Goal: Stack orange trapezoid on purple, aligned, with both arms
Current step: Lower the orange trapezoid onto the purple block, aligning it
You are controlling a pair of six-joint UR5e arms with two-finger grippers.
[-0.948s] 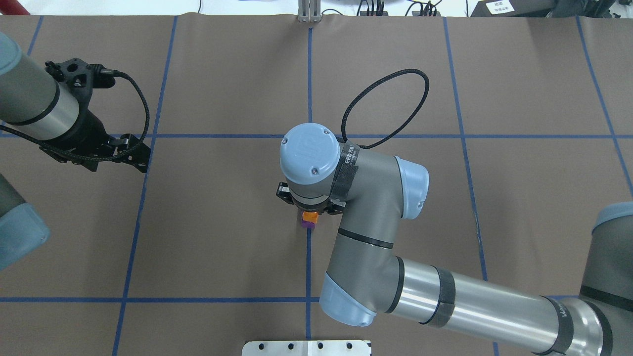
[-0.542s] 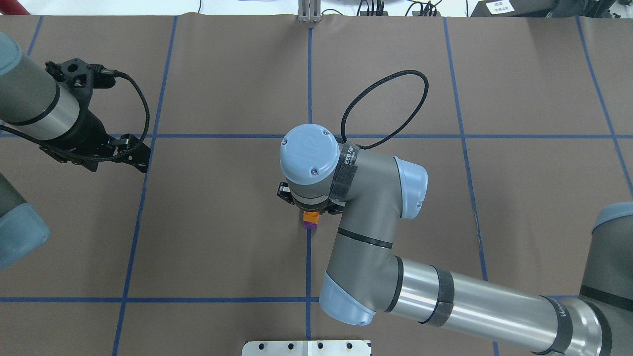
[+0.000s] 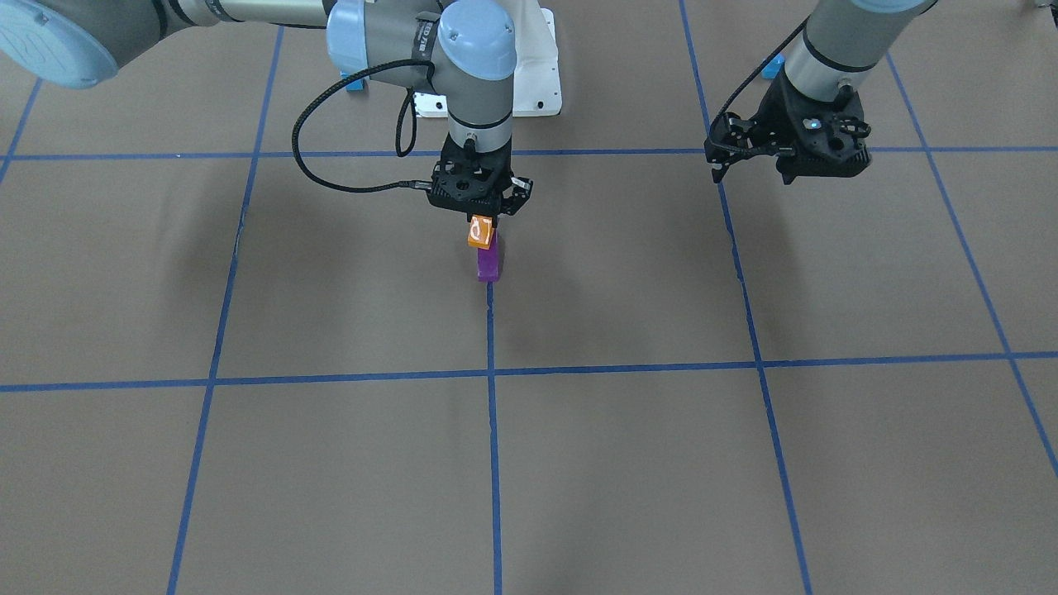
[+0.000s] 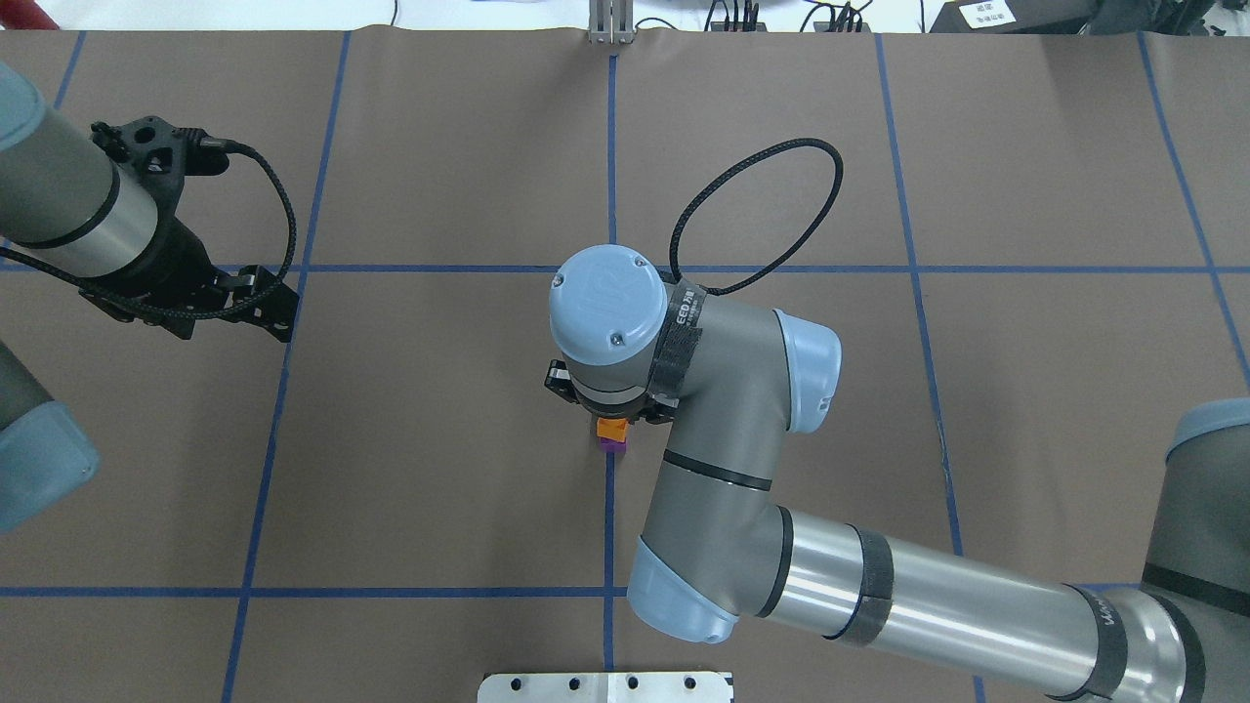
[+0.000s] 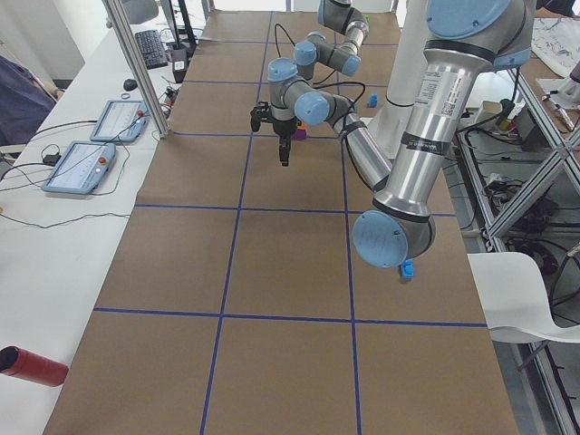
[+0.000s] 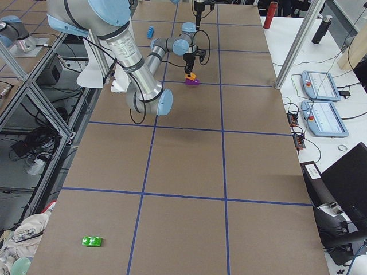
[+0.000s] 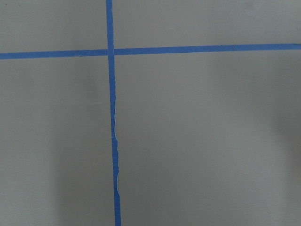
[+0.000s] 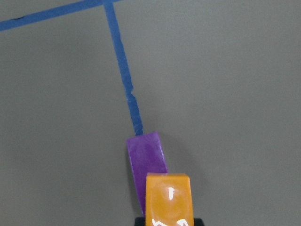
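Observation:
My right gripper [image 3: 482,220] is shut on the orange trapezoid [image 3: 481,232], which hangs down from it with the white mark facing the front camera. The purple block [image 3: 488,264] stands on the table on the blue centre line, directly under the orange one. I cannot tell whether they touch. In the overhead view the orange block [image 4: 612,429] covers most of the purple one [image 4: 612,446]. In the right wrist view the orange block [image 8: 168,197] overlaps the purple one [image 8: 146,162]. My left gripper [image 4: 266,306] is open and empty, far off to the side above the table.
A white base plate [image 4: 605,686] lies at the robot's table edge. Small blue blocks [image 3: 774,66] lie near it. A green brick [image 6: 92,241] lies at the far table end and a red cylinder [image 5: 32,365] at the other. Blue tape lines grid the brown table.
My right wrist has shifted very slightly, still holding the orange block over the purple one. The left arm has not moved.

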